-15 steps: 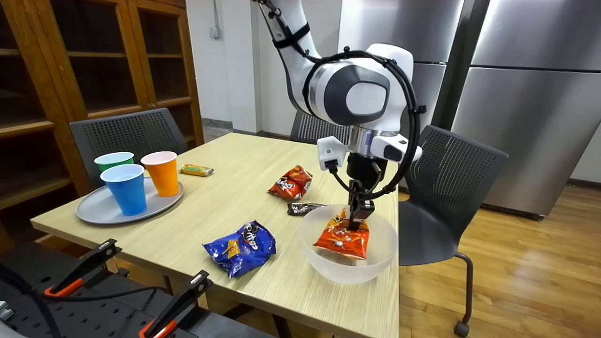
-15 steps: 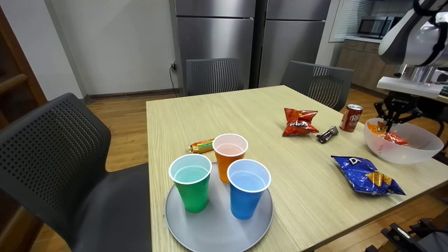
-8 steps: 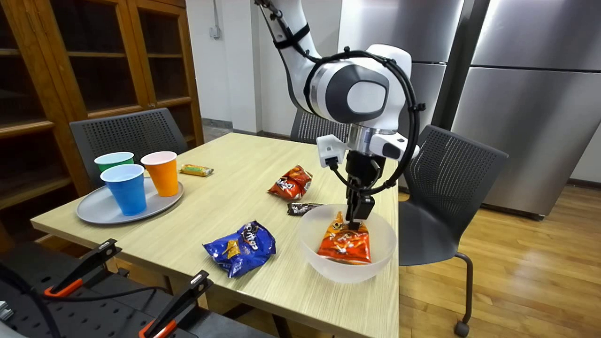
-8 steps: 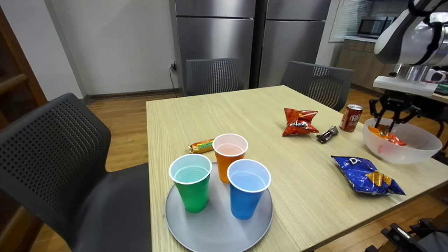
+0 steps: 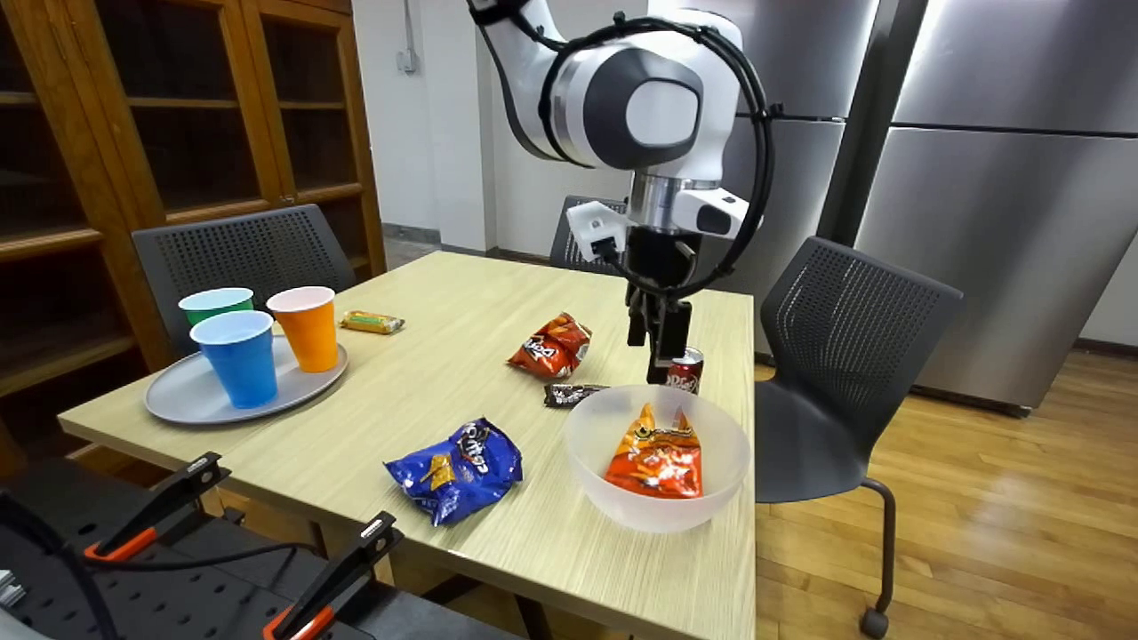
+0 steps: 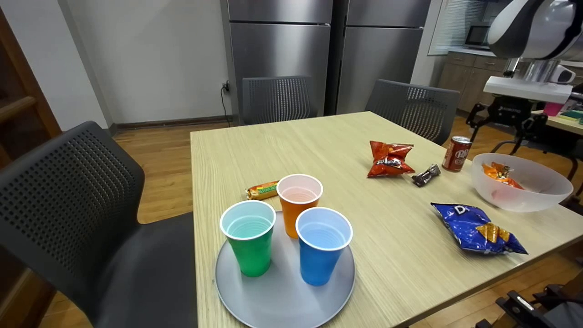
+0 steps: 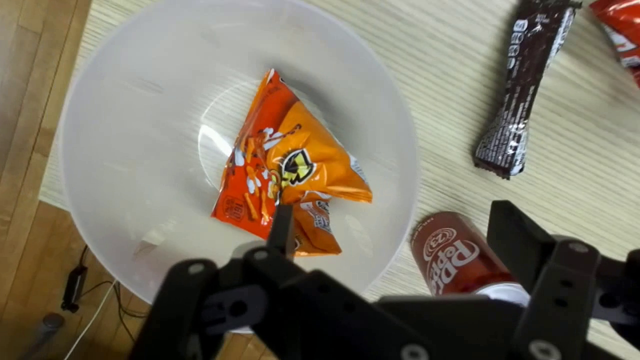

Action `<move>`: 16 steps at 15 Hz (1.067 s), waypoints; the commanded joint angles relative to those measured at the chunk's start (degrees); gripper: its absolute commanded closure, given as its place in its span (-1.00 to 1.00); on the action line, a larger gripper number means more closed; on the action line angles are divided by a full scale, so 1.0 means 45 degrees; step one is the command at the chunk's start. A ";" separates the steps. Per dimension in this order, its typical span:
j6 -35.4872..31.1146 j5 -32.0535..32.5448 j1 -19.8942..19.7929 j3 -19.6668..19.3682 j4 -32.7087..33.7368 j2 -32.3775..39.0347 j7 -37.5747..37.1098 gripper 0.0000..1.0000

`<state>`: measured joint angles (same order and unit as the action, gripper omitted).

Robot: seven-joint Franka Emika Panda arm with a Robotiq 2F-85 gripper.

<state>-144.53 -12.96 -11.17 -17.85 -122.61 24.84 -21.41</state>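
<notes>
Spread gripper (image 7: 395,222) hangs over bowl (image 7: 135,125) and can (image 7: 457,255)

The gripper's fingers (image 7: 517,242) stand wide apart, with a clear gap between them. In the wrist view one finger overlaps the bowl and the other comes up beside the can; in an exterior view they show by the bowl's far rim, partly covering the can. The orange bag (image 7: 300,165) lies inside the bowl, below the fingers and apart from them. The can stands upright on the table (image 6: 328,146), just beside the bowl. A dark bar (image 7: 520,95) lies between the bowl and a red bag (image 5: 553,347). A blue bag (image 5: 460,471) lies near the bowl. Well apart from the gripper, a grey plate (image 6: 291,305) bears an upright green cup (image 6: 249,253), orange cup (image 6: 288,218) and blue cup (image 6: 319,262). Near the plate lies a yellow bar (image 5: 372,323).
</notes>
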 commanded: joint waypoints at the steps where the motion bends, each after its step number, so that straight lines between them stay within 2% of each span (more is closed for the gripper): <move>1: 0.0110 0.0891 0.0394 0.0225 -0.1469 -0.1933 0.0585 -1.00; 6: 0.0078 0.2343 0.1042 0.0676 -0.2518 -0.3270 0.1003 -1.00; 16: 0.0850 0.3285 0.1292 0.2158 -0.3825 -0.4048 0.4708 -1.00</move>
<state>-143.62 -0.46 -5.14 -9.48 -137.26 9.25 -5.06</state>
